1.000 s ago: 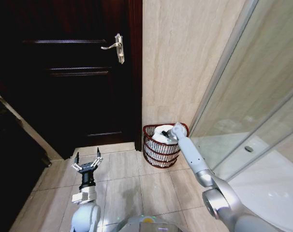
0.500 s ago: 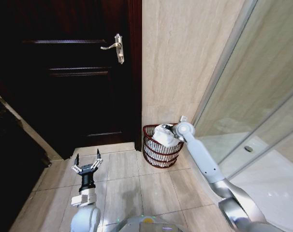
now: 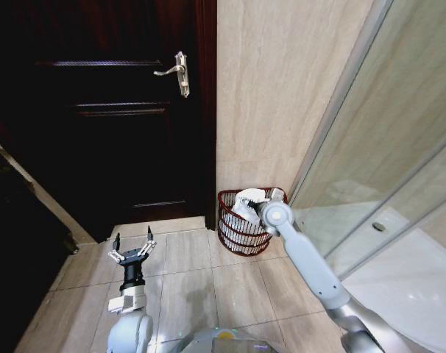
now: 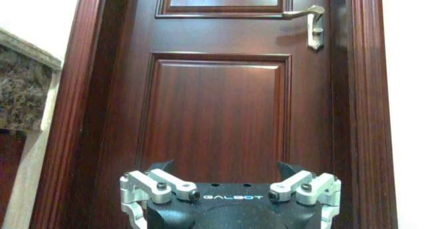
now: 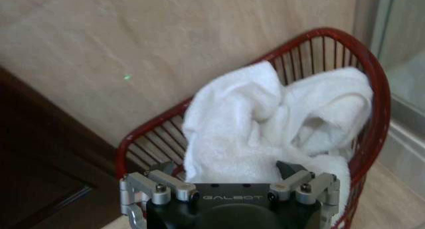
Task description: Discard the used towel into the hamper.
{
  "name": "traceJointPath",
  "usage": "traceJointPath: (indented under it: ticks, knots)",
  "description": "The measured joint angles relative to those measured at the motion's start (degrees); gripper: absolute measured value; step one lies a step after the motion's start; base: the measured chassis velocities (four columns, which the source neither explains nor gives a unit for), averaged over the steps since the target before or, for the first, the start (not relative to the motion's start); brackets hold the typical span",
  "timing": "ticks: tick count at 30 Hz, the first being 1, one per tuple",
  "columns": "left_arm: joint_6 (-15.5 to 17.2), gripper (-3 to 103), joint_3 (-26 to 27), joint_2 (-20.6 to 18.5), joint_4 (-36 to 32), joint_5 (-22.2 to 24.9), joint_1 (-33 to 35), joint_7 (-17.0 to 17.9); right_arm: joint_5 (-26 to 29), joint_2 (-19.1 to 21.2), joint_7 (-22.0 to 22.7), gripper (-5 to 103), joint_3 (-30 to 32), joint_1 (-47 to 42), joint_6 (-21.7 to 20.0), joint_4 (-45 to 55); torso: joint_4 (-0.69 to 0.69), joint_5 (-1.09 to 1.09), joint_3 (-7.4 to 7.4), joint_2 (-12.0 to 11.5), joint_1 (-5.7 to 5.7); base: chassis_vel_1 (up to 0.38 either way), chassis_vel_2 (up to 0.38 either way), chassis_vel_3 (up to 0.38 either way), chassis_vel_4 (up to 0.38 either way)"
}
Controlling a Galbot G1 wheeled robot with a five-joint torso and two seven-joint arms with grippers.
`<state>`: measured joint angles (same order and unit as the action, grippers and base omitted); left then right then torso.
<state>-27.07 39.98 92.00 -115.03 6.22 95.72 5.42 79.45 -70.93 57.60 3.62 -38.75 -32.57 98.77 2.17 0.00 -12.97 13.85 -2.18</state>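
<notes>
Right gripper (image 3: 254, 208) is seen in the head view at the hamper (image 3: 234, 234) rim, by the wall at 1 o'clock. Right wrist view: jaws spread, empty; white towel (image 5: 265, 124) is heaped inside, seemingly released. Left gripper (image 4: 229, 186), open, idles facing the door (image 4: 219, 109).

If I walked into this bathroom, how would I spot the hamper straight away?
Find the dark wooden door, then the beige tiled wall beside it. On the floor at that wall's foot, by the glass shower screen, stands the hamper: a reddish wire basket with a white towel heaped inside it.
</notes>
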Motion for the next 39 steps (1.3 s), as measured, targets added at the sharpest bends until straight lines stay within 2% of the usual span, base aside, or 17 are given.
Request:
traceJointPath:
  ticks: [5,16,21,22,24,26,27,30,35,39]
  knots:
    - [0.2,100,-0.4,0.1,0.2,-0.5,-0.4,0.0,0.5,-1.4,-1.2,100,1.2,0.7,-0.1,-3.7,0.0,0.0,0.0,0.0,0.0,0.0,0.0,0.0,0.0]
    - [0.9,100,-0.2,0.1,0.5,-0.7,-1.3,-0.1,0.3,-7.2,-4.0,100,4.2,5.1,-0.2,-17.0,0.02,0.0,0.0,0.0,0.0,0.0,0.0,0.0,0.0]
    - [1.1,100,0.0,0.1,0.8,-0.9,-2.0,-0.1,-0.4,-10.1,-8.0,100,6.0,6.6,-0.1,-23.5,0.0,0.0,-0.01,0.0,0.0,0.0,0.0,0.0,0.0]
    - [1.2,100,0.0,0.1,0.9,-1.0,-2.1,-0.1,-1.3,-10.5,-8.9,100,6.0,6.6,0.8,-24.1,0.0,0.0,-0.01,0.0,0.0,0.0,0.0,0.0,0.0]
    - [1.6,100,-0.1,0.1,1.1,-1.0,-2.3,-0.2,-3.3,-10.8,-11.7,100,5.2,6.6,5.3,-24.7,0.0,0.0,-0.01,0.0,0.0,0.0,0.0,0.0,0.0]
    - [1.7,100,-0.2,0.1,1.2,-1.1,-2.5,-0.2,-3.2,-11.0,-12.8,100,5.2,6.6,6.6,-24.9,0.01,0.0,-0.01,0.0,0.0,0.0,0.0,0.0,0.0]
    - [1.9,100,-0.2,0.1,1.3,-1.3,-2.8,-0.3,-1.6,-11.4,-14.3,100,5.9,6.6,8.2,-25.0,0.0,0.0,-0.01,0.0,0.0,0.0,0.0,0.0,0.0]
    - [2.3,100,-0.4,0.1,1.3,-1.5,-3.4,-0.3,1.2,-11.9,-14.8,100,7.4,6.7,8.6,-24.9,0.0,0.0,-0.01,0.0,0.0,0.0,0.0,0.0,0.0]
    - [3.3,100,-0.7,0.1,1.3,-1.7,-4.5,-0.4,-3.4,-9.9,-15.2,100,4.9,6.0,7.6,-23.4,0.01,0.0,-0.01,0.0,0.0,0.0,0.0,0.0,0.0]
    - [3.7,100,-1.3,0.1,1.4,-2.0,-5.1,-0.6,-10.0,-8.2,-14.1,100,2.1,5.4,5.8,-22.1,0.01,0.0,-0.01,0.0,0.0,0.0,0.0,0.0,0.0]
